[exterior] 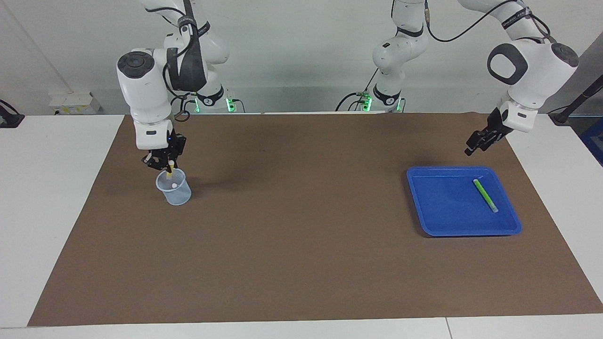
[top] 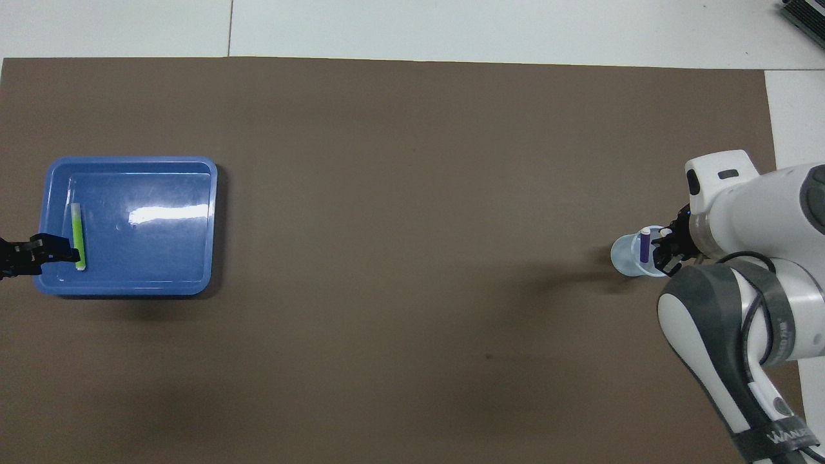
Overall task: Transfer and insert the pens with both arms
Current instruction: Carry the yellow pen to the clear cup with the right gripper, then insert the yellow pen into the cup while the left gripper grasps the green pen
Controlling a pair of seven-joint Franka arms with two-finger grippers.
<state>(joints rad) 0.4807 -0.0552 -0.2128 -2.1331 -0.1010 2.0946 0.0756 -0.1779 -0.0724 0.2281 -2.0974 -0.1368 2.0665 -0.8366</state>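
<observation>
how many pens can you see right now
3: a green pen lying in the blue tray, a purple pen standing in the cup, a yellow pen held by the right gripper over the cup.

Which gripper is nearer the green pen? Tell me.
Left. The left gripper hangs over the mat by the blue tray holding the green pen; the right gripper is over the cup.
</observation>
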